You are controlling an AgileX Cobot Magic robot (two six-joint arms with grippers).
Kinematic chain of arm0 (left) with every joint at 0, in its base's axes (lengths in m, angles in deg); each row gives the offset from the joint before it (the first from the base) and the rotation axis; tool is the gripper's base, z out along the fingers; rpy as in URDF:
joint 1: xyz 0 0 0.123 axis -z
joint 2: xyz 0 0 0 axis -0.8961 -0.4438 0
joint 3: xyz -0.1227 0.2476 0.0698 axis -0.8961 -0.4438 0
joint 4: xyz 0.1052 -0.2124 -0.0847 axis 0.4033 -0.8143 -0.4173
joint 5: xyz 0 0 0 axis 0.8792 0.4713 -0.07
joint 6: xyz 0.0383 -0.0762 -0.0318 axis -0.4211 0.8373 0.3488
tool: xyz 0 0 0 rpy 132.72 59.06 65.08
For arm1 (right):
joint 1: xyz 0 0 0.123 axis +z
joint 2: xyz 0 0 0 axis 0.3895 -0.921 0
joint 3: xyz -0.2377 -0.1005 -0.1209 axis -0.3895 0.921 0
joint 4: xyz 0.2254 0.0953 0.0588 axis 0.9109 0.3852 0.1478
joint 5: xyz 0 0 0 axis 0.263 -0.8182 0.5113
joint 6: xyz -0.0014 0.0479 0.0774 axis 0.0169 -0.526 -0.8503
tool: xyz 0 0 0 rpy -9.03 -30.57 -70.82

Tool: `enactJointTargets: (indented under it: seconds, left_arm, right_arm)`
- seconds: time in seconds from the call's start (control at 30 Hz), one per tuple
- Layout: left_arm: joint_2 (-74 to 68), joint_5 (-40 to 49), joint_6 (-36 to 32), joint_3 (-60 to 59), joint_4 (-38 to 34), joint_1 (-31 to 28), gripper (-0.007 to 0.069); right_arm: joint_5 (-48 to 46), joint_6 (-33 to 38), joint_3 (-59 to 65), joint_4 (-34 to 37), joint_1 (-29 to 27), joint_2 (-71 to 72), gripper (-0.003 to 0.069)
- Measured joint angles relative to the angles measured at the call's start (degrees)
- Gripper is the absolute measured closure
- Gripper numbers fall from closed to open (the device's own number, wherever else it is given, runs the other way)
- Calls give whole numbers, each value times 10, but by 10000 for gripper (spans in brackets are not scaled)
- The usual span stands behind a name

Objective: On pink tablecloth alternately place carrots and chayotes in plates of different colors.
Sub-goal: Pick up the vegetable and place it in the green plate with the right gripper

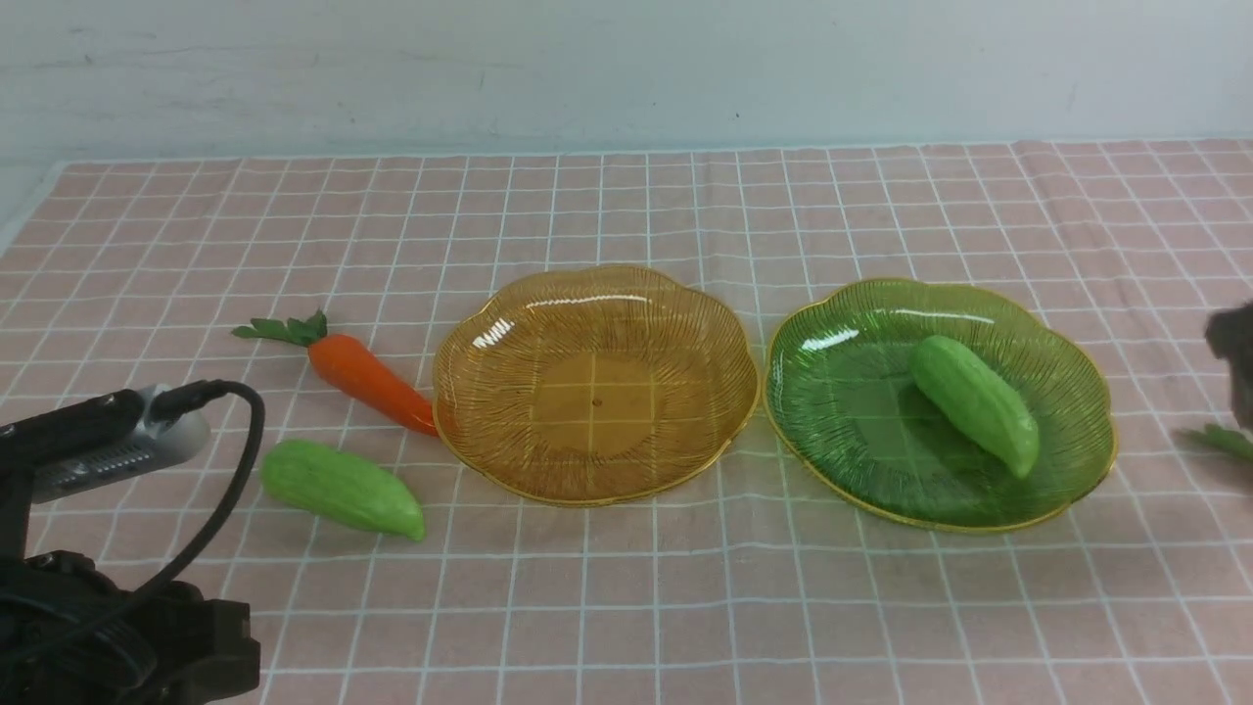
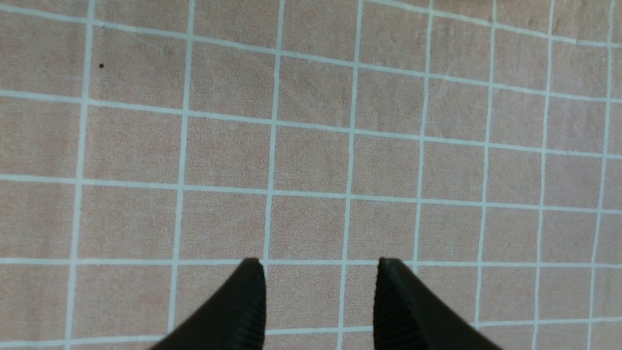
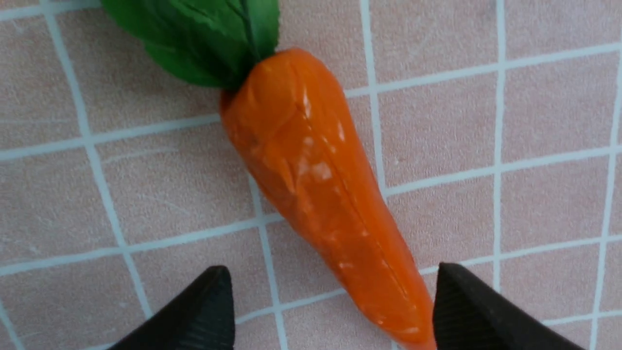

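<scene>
You're likely at a robot test station: cabled arm hardware (image 1: 122,587) stands near left over a gridded pink cloth (image 1: 607,607), a plain pale wall (image 1: 626,73) behind.

Cut off by right edge of front view: right arm (image 1: 1235,362), blurred, and carrot beside it, only leafy top (image 1: 1229,443) showing. Cropped at left edge: left arm (image 1: 117,587).
</scene>
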Motion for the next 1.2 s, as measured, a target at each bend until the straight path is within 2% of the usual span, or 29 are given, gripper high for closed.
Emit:
enactJointTargets:
  seconds: [0.37, 0.43, 0.57, 0.63, 0.77, 0.9, 0.97, 1.07, 1.17, 1.2]
  left_arm:
    - [0, 5, 0, 0, 0, 0, 334]
    - [0, 5, 0, 0, 0, 0, 334]
    - [0, 5, 0, 0, 0, 0, 334]
    - [0, 5, 0, 0, 1, 0, 334]
    - [0, 5, 0, 0, 5, 0, 334]
    - [0, 5, 0, 0, 9, 0, 334]
    - [0, 5, 0, 0, 10, 0, 334]
    - [0, 4, 0, 0, 10, 0, 334]
    - [0, 0, 0, 0, 11, 0, 334]
    - [0, -2, 0, 0, 12, 0, 334]
  right_arm:
    - [21, 30, 0, -5, 0, -57, 189]
    - [21, 30, 0, -12, 0, -63, 222]
    - [20, 30, 0, -19, 0, -66, 333]
    - [13, 30, 0, -21, 0, -66, 423]
    - [-10, 30, -10, -16, 0, -62, 432]
    - [-25, 21, -60, 40, 0, -40, 432]
    - [-25, 14, -92, 95, 0, -21, 432]
    - [-25, 24, -142, 246, 19, 14, 432]
    - [-25, 55, -158, 345, 54, 26, 432]
    - [-25, 69, -161, 383, 82, 27, 432]
